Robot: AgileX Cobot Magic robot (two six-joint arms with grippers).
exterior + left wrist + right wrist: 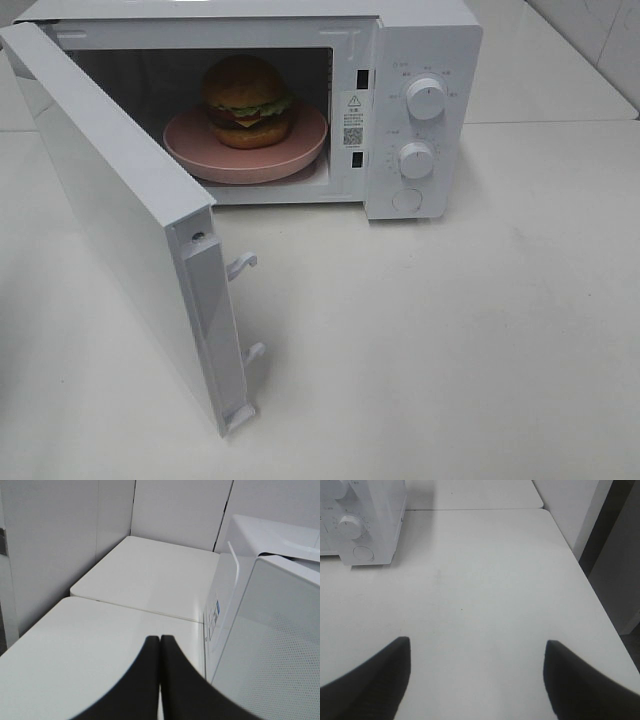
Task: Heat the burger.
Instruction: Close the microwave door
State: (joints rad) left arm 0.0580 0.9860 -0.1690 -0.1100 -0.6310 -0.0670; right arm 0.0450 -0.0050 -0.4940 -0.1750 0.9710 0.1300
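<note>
The burger [248, 100], with a golden-brown bun, lettuce, tomato and cheese, sits on a round pink plate [300, 152] inside the white microwave [420, 40]. The microwave door [110, 210] stands wide open, swung out toward the front left. Neither arm shows in the exterior high view. My left gripper [160, 642] is shut and empty, beside the door's outer face [270, 645]. My right gripper [477, 652] is open and empty above the bare table, with the microwave's control panel [357, 530] off to one side.
The control panel carries two white knobs [426, 98] [416, 160] and a round button [407, 200]. Two latch hooks [243, 265] stick out of the door's edge. The white table [450, 350] extends in front and to the right; a wall [50, 540] stands left.
</note>
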